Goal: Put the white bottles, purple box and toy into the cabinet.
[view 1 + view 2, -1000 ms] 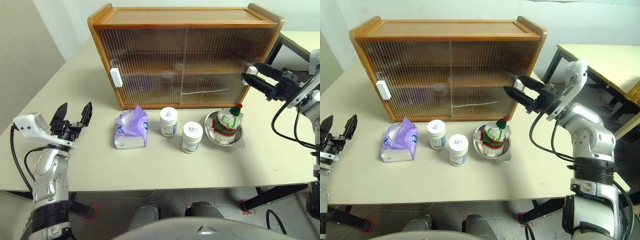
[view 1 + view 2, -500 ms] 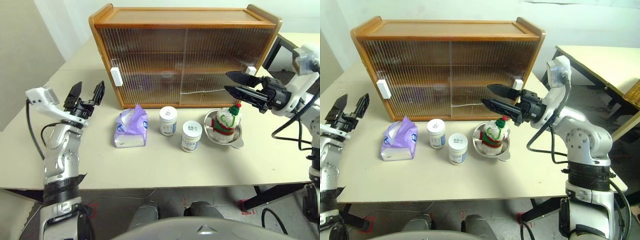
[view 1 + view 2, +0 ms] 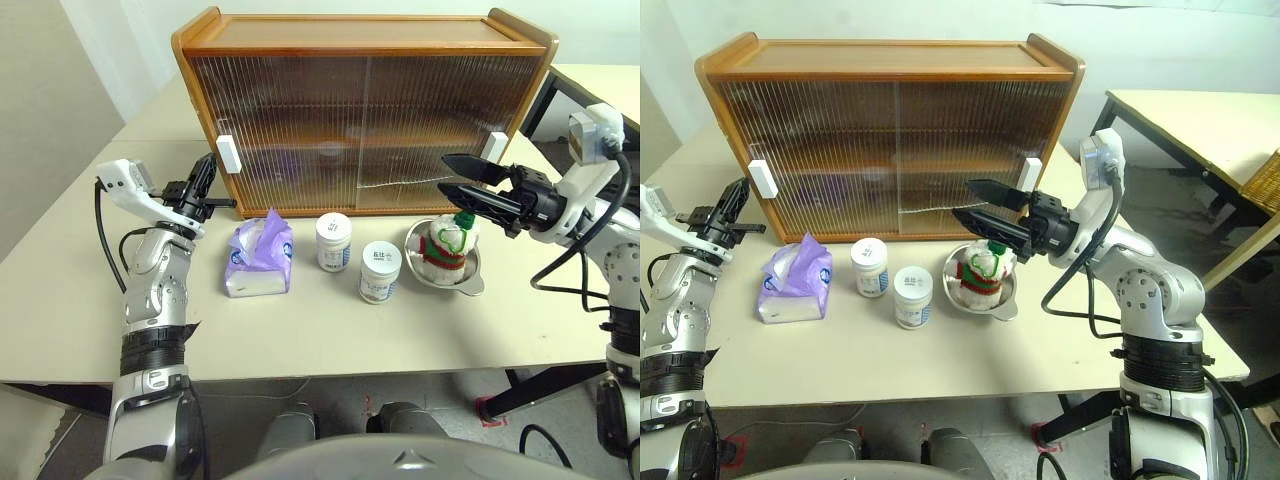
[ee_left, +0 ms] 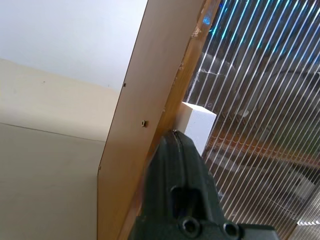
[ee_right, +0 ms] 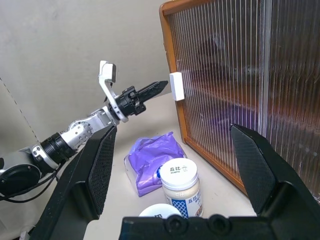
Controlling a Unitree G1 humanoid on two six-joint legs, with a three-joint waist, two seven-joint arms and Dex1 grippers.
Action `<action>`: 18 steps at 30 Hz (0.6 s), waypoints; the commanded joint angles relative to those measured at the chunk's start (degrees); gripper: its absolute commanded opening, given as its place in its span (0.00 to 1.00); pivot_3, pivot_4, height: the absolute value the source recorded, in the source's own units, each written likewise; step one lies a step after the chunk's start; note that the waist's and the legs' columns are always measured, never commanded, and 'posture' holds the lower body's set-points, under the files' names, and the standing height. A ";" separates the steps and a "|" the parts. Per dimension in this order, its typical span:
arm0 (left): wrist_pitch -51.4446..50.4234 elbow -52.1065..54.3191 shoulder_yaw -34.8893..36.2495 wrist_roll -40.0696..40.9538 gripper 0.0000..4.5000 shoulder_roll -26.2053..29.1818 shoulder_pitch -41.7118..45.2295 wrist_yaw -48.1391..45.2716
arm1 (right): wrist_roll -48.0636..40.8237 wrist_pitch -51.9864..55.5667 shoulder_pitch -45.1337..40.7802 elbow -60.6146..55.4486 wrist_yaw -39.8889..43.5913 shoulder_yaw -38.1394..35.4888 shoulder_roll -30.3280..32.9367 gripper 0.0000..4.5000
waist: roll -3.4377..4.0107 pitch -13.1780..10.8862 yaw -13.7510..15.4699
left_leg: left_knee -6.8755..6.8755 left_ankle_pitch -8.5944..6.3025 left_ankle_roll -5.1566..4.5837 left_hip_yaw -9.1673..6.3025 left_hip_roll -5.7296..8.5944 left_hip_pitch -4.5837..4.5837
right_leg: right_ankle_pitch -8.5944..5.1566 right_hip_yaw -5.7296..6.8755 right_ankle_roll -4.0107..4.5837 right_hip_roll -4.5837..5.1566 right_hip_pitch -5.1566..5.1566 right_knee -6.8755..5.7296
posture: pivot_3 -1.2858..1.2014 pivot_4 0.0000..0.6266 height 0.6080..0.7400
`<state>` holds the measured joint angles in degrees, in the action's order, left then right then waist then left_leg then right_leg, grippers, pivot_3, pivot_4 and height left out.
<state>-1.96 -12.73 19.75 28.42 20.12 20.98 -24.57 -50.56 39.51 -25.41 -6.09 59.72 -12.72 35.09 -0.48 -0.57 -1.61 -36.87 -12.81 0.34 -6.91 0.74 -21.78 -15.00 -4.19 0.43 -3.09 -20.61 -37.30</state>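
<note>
The worktop [image 3: 330, 330] is stretching across the frame, and the cabinet [image 3: 365, 110] is sitting at upper centre, both ribbed doors pulled across. In front of it, a row is lining up mid-frame: the box [image 3: 260, 258] at left, tissue poking out of its top, then two bottles [image 3: 333, 241] [image 3: 378, 271] standing upright just beside each other. The bowl [image 3: 446, 262] is resting right of them, cradling the toy [image 3: 449, 240]. At right, the right gripper [image 3: 455, 176] is hovering just above the toy, fingers [image 3: 472, 167] spread wide and grasping nothing. At left, the left gripper [image 3: 208, 180] is pointing at the cabinet's left edge, fingers [image 4: 177, 165] clenched together on nothing, tips just left of the white handle [image 3: 226, 154].
</note>
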 commanded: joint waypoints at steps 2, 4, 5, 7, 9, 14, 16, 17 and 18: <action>0.37 -0.44 0.06 -0.59 0.00 -0.18 -0.38 -0.39 | 0.90 -0.89 0.41 -0.44 0.06 0.36 0.07 1.00 | 0.00 0.00 0.00 | -0.02 0.01 0.00 0.00 0.00 0.01 | 0.01 0.00 -0.01 0.00 0.01 0.00 | 0.49 0.00 1.00; 0.62 -1.06 -0.11 -0.79 0.00 -0.37 -0.21 -0.50 | 0.98 -1.04 0.45 -0.37 0.13 0.26 0.14 1.00 | 0.00 0.00 -0.01 | -0.04 0.01 -0.01 0.00 0.00 0.00 | 0.01 0.00 -0.02 0.00 0.02 0.00 | 0.49 0.00 1.00; 0.71 -1.33 -0.21 -0.88 0.00 -0.45 -0.10 -0.55 | 1.02 -1.09 0.48 -0.36 0.16 0.24 0.16 1.00 | 0.00 0.00 -0.01 | -0.05 0.01 -0.01 -0.01 0.00 0.00 | 0.01 0.00 -0.02 0.00 0.02 0.00 | 0.49 0.00 1.00; 1.09 -2.38 -0.50 -1.18 0.00 -0.59 0.37 -0.86 | 1.00 -1.13 0.64 -0.58 0.10 0.27 0.12 1.00 | 0.00 0.00 -0.01 | -0.05 0.01 -0.01 -0.02 0.00 0.00 | 0.01 0.00 -0.01 0.00 0.02 0.00 | 0.48 0.00 1.00; 1.68 -4.07 -0.79 -1.56 0.00 -0.69 1.22 -1.34 | 0.94 -1.17 0.87 -0.75 0.09 0.15 0.19 1.00 | 0.00 0.00 -0.01 | -0.05 0.01 -0.01 -0.04 -0.01 0.00 | 0.01 0.00 -0.01 0.01 0.01 0.00 | 0.48 0.00 1.00; 2.86 -7.67 -1.09 -2.24 0.00 -0.85 3.36 -2.47 | 0.86 -1.26 1.38 -1.20 -0.10 -0.08 0.24 1.00 | -0.01 0.00 0.03 | -0.06 0.01 -0.01 -0.16 -0.03 -0.01 | 0.02 0.00 -0.02 0.01 0.00 0.00 | 0.48 0.00 1.00; 3.28 -8.82 -1.25 -2.48 0.00 -0.93 4.13 -2.97 | 0.82 -1.20 1.52 -1.40 -0.19 -0.16 0.23 1.00 | -0.01 0.00 -0.03 | -0.06 0.01 -0.02 -0.16 -0.02 -0.02 | 0.02 -0.01 -0.03 0.01 0.01 0.00 | 0.48 0.00 1.00; 3.55 -9.48 -1.42 -2.69 0.00 -0.97 4.65 -3.23 | 0.81 -1.19 1.61 -1.47 -0.19 -0.22 0.27 1.00 | -0.01 0.00 -0.03 | -0.06 0.01 -0.02 -0.15 -0.02 -0.02 | 0.03 -0.02 -0.03 0.01 0.01 0.00 | 0.48 0.00 1.00; 3.87 -10.11 -1.57 -2.88 0.00 -1.01 5.15 -3.48 | 0.82 -1.20 1.70 -1.53 -0.17 -0.26 0.31 1.00 | -0.01 0.00 -0.03 | -0.06 0.01 -0.02 -0.14 -0.02 -0.02 | 0.02 -0.02 -0.03 0.01 0.01 0.00 | 0.48 0.00 1.00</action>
<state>1.34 -21.07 18.94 26.58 19.33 25.18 -27.31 -49.78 38.65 -23.91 -6.51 59.71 -12.72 35.10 -0.49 -0.57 -1.64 -36.94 -12.80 0.32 -7.05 0.72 -21.80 -14.97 -4.21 0.40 -3.08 -20.60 -37.30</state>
